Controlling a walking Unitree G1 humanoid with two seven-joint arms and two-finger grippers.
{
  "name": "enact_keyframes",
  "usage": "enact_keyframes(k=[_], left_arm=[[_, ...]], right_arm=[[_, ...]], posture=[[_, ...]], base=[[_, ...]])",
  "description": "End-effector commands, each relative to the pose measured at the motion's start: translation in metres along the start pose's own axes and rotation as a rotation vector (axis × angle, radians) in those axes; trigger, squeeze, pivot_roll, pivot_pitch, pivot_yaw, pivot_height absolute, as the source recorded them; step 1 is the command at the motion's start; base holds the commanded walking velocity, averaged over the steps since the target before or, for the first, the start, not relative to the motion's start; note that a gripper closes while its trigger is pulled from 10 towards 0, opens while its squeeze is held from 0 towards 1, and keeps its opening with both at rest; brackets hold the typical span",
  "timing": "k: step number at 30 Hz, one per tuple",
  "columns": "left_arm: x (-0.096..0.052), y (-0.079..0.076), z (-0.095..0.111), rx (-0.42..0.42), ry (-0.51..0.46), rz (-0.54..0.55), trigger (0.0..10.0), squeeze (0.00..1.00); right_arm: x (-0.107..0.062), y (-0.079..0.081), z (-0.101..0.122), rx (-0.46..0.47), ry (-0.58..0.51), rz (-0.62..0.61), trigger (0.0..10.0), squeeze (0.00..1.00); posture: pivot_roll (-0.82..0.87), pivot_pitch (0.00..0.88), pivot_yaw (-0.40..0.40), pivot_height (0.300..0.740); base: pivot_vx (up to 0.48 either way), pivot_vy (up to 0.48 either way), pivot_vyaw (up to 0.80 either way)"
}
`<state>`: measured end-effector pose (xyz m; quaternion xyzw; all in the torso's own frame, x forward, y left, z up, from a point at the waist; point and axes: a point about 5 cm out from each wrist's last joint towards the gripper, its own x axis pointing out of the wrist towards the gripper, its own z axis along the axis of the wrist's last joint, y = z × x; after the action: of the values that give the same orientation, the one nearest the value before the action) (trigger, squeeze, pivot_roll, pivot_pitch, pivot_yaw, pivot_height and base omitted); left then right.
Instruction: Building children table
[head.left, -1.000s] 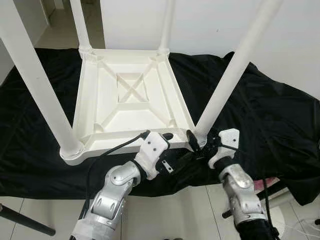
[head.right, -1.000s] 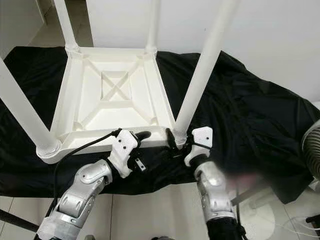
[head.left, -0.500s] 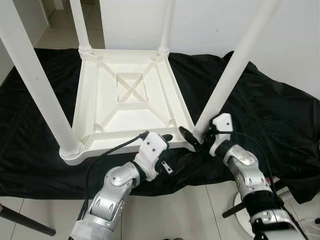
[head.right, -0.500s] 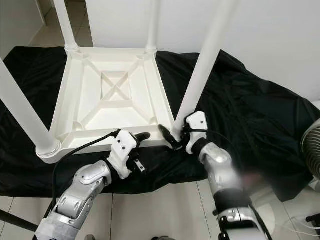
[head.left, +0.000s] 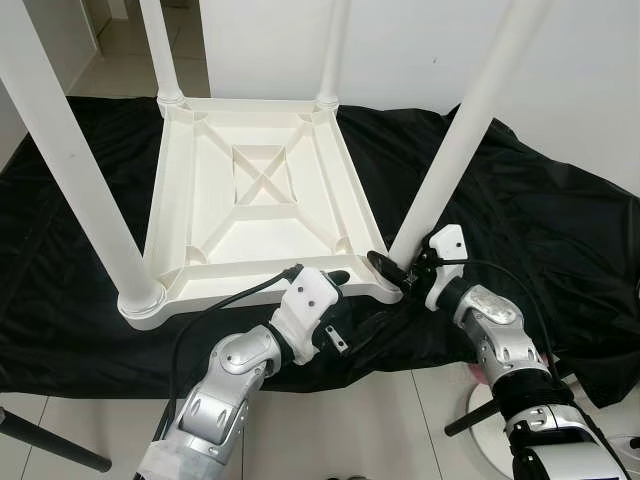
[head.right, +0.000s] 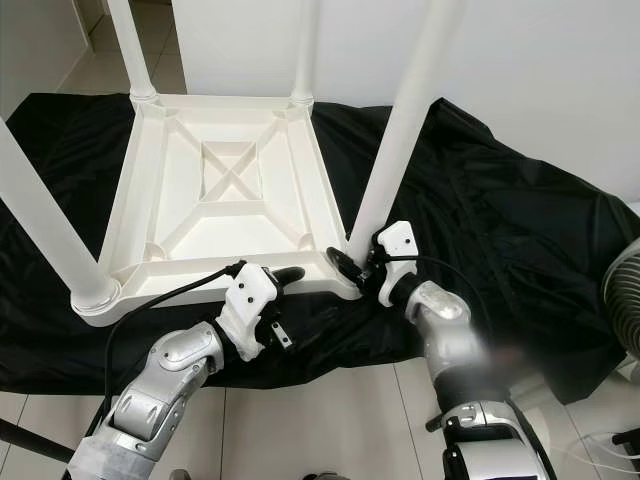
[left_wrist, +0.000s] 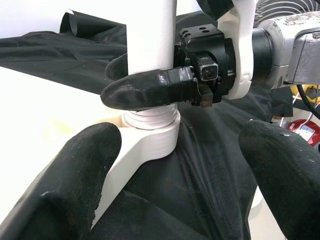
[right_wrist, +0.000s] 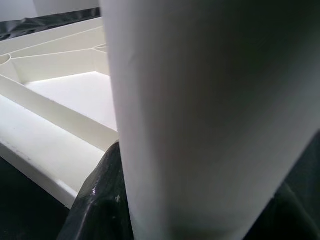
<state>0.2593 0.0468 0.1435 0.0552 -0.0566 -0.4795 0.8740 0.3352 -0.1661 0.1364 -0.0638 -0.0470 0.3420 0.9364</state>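
Since a second ago, right gripper (head.left: 392, 270) has turned around the near-right white plastic leg (head.left: 452, 150) at its socket; leg-seating step on the upturned white table (head.left: 250, 190) atop black cloth (head.left: 560, 230); left gripper (head.left: 335, 285) spread open beside the near edge; next, twist firmly home

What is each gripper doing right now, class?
Left gripper: open, holding nothing, by the tabletop edge.
Right gripper: shut on the table leg.

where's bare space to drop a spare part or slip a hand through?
Free: the black cloth right of the near right leg, and the cloth strip left of the upturned tabletop. Its ribbed underside is also bare. Crowded: the near right corner, where the right hand grips the leg base and the left hand rests on the rim.
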Motion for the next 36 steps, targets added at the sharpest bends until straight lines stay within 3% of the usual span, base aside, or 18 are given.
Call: enact_keyframes(k=[1,13,16,18,19,21,24,34,35,36], left_arm=[[0.000,-0.004,-0.002,-0.006,0.010,-0.028,10.0,0.00],[0.000,-0.006,-0.003,-0.003,0.012,-0.024,10.0,0.00],[-0.001,-0.006,-0.003,0.000,0.014,-0.024,10.0,0.00],[-0.001,-0.006,-0.003,0.000,0.014,-0.024,10.0,0.00],[-0.002,-0.006,-0.003,0.001,0.015,-0.026,10.0,0.00],[-0.002,-0.006,-0.003,0.001,0.015,-0.026,10.0,0.00],[-0.001,-0.006,-0.003,0.004,0.016,-0.025,10.0,0.00],[0.000,-0.007,-0.003,0.006,0.014,-0.023,10.0,0.00],[-0.001,-0.006,-0.003,0.007,0.014,-0.024,10.0,0.00],[-0.001,-0.006,-0.003,0.007,0.014,-0.024,10.0,0.00]], right_arm=[[-0.008,0.002,-0.010,0.022,0.030,-0.021,10.0,0.00],[-0.006,0.005,-0.009,0.092,0.025,-0.334,10.0,0.00],[-0.005,0.014,-0.002,0.141,0.001,-0.616,10.0,0.00],[-0.005,0.014,-0.002,0.141,0.001,-0.616,10.0,0.00],[-0.004,0.022,-0.001,0.152,0.000,-0.720,10.0,0.00],[-0.004,0.022,-0.001,0.152,0.000,-0.720,10.0,0.00],[-0.001,0.033,-0.002,0.181,0.000,-0.907,10.0,0.00],[0.006,0.037,0.004,0.215,-0.017,-0.920,10.0,0.00],[0.006,0.038,0.006,0.230,-0.037,-0.897,10.0,1.00],[0.006,0.038,0.006,0.230,-0.037,-0.897,10.0,1.00]], posture=[[-0.01,0.079,-0.077,0.740],[-0.02,0.085,-0.080,0.740],[-0.02,0.082,-0.081,0.740],[-0.02,0.082,-0.081,0.740],[-0.02,0.080,-0.082,0.740],[-0.02,0.080,-0.082,0.740],[-0.01,0.074,-0.085,0.740],[-0.01,0.067,-0.087,0.740],[-0.01,0.065,-0.087,0.740],[-0.01,0.065,-0.087,0.740]], base=[[0.000,0.000,0.00],[0.000,0.000,0.00],[0.000,0.000,0.00],[0.000,0.000,0.00],[0.000,0.000,0.00],[0.000,0.000,0.00],[0.000,0.000,0.00],[0.000,0.000,0.00],[0.000,0.000,0.00],[0.000,0.000,0.00]])
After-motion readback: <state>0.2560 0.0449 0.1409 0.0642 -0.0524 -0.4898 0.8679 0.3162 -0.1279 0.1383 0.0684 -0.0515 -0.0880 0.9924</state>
